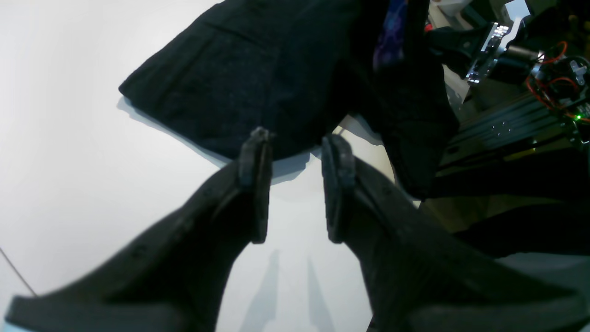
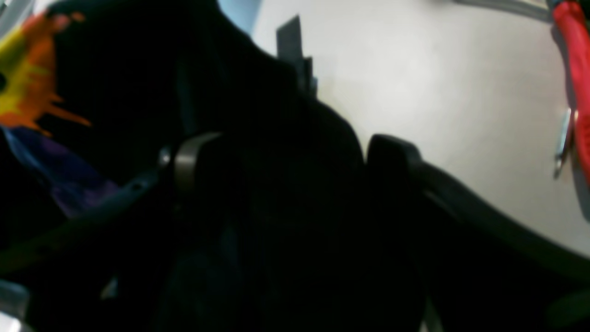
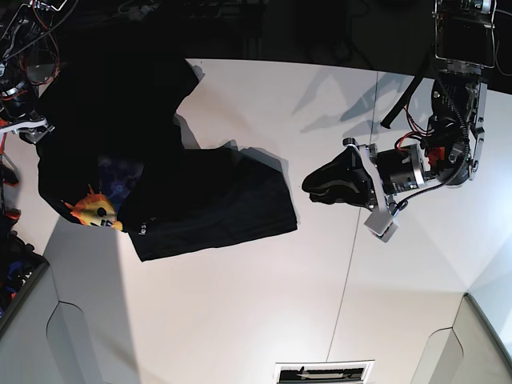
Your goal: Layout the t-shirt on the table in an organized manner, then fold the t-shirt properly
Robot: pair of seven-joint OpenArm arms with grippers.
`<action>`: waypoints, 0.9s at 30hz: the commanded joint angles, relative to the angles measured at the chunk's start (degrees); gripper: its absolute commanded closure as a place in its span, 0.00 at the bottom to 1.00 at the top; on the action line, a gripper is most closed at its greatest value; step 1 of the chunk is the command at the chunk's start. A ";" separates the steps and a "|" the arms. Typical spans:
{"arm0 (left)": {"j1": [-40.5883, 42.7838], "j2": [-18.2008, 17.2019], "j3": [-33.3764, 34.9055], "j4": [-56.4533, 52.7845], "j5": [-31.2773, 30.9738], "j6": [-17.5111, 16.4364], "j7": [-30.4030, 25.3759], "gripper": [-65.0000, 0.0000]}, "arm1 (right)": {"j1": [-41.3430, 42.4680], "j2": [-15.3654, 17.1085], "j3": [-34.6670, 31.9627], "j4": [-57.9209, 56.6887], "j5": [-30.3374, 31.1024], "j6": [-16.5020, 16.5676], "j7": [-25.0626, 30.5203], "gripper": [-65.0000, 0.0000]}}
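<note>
Lying bunched on the far-left side of the desk [image 3: 264, 320] in the base view, the t-shirt [image 3: 200, 200] is nowhere near laid out: one flap runs toward desk centre, the rest is heaped toward the left edge, part of it apparently draped off the edge. Orange print patch [image 3: 94, 213] and purplish print beside it both show, but the printed area looks bunched or twisted rather than lying flat.

Right pincer [image 2: 295, 152]: wrist view is mostly black fabric, blurred. Both fingers visible with cloth lying between and over them; jaws stand wide. Doesn't read as a pinch on the cloth, more like wide open with the shirt lying across it. My read: it sits at the heaped end because that's where the bulk needs pulling out.

Left pincer [image 1: 295, 184]: half open, nothing between the fingers, just bare desk. It hovers just short of the near hem of the flap, tips pointed at the cloth edge. In the base view it sits clear of the shirt, near the thin dark seam line [image 3: 356, 240]. Plausibly lined up to take that free edge and draw it out flat.

Judgement: still in the layout step, folding not started. Risk: grabbing two layers at the hem and dragging the heap instead of spreading it.
</note>
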 commanded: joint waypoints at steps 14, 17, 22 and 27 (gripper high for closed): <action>3.52 5.66 0.33 -1.36 15.65 -0.58 -12.46 0.67 | 1.60 2.95 1.03 2.10 3.80 0.44 1.27 1.00; 3.52 8.37 2.32 -4.98 16.46 -0.58 -13.07 0.67 | 2.23 4.96 3.74 4.20 5.64 0.44 0.94 1.00; 3.56 11.52 6.01 -7.30 18.21 -0.58 -13.00 0.67 | 6.78 11.45 4.63 7.06 5.97 0.46 -1.31 1.00; 3.54 15.87 10.38 -7.37 23.82 -0.58 -15.87 0.67 | 13.27 20.70 4.55 7.43 11.87 1.97 -4.98 1.00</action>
